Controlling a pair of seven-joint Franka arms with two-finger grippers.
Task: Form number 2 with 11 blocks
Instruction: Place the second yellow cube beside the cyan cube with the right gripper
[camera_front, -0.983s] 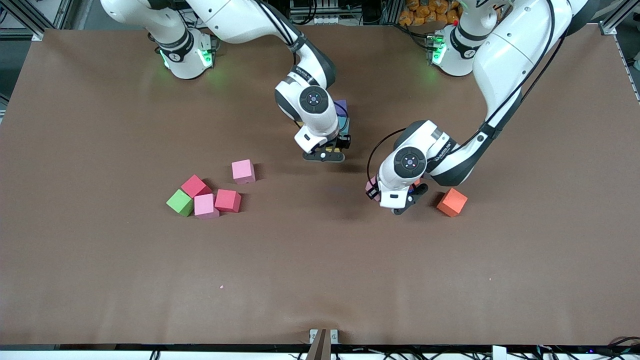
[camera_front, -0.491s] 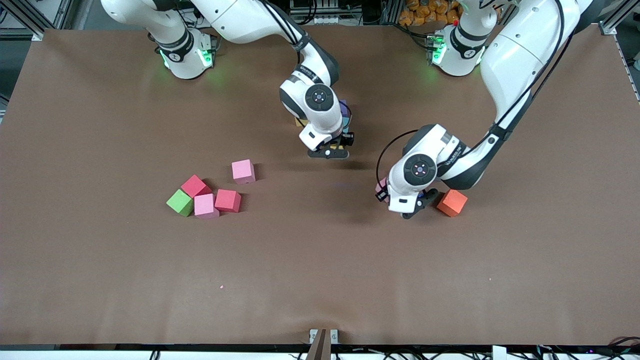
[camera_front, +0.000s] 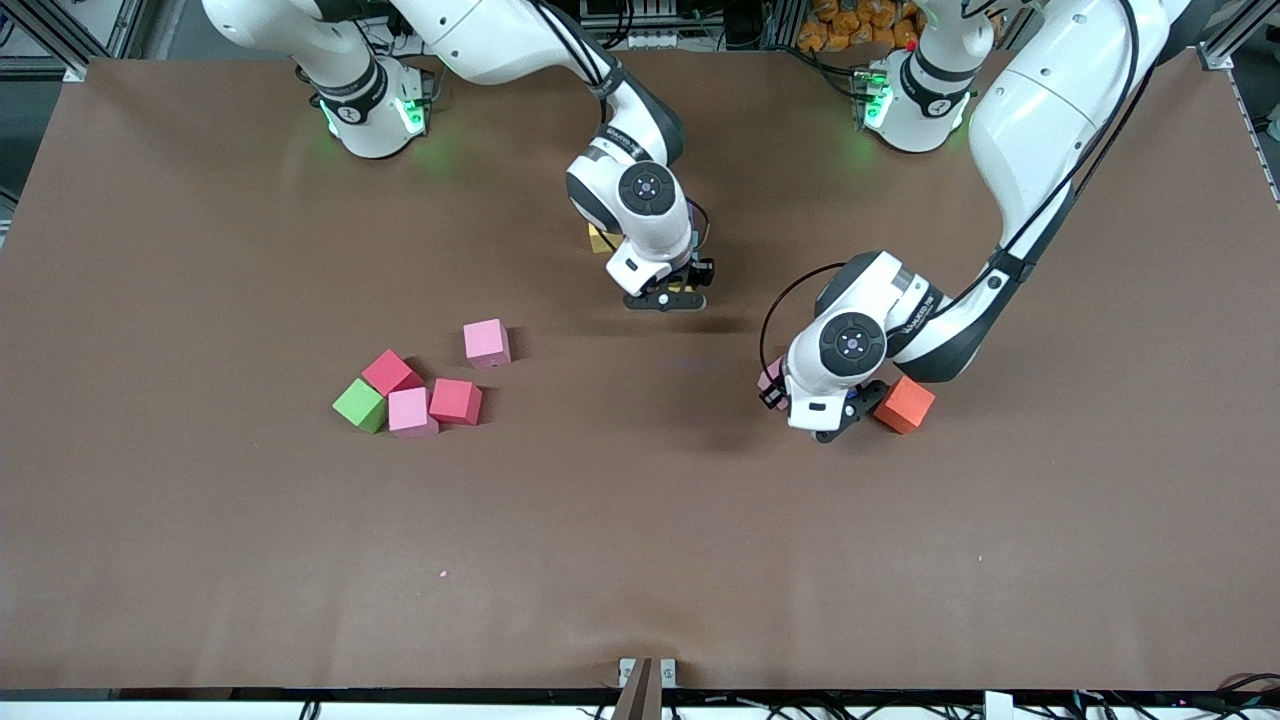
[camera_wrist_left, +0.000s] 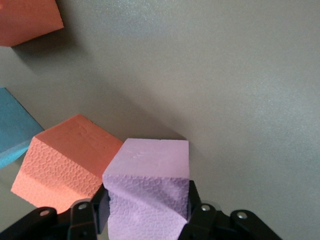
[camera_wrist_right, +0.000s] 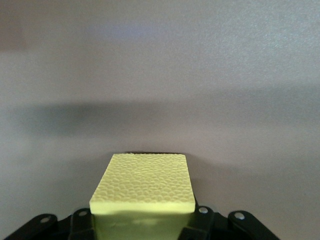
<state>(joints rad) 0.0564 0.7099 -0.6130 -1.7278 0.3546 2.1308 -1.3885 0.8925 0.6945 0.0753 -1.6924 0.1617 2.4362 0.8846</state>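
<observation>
My left gripper (camera_wrist_left: 145, 220) is clamped on a purple cube (camera_wrist_left: 147, 192), one finger pressed to each side of it; in the front view that gripper (camera_front: 820, 415) hangs low over the table's middle stretch, toward my left arm's end; an orange cube (camera_wrist_left: 67, 162) sits just beside my purple one, corner close to it, though I cannot tell if they touch; the front view shows that orange cube (camera_front: 904, 404) right by my wrist; a light blue cube (camera_wrist_left: 12, 130) peeks in at the edge of the left wrist view, and a second orange-red cube (camera_wrist_left: 27, 20) shows in its corner.

My right gripper (camera_wrist_right: 142, 222) is clenched on a yellow cube (camera_wrist_right: 145, 187), its pebbled top face up and level between my fingers; from the front, this gripper (camera_front: 665, 295) is over the table's centre, with another yellow cube (camera_front: 600, 240) poking out from under my wrist, on the table.

Out toward my right arm's end lies a loose cluster: a pink cube (camera_front: 487, 343) alone; nearer the front camera, a red cube (camera_front: 390, 372), a second pink cube (camera_front: 411, 411) and another red cube (camera_front: 456, 401) huddled together; a green cube (camera_front: 359, 405) touches that group; the brown table (camera_front: 640, 560) spreads out under all of it.
</observation>
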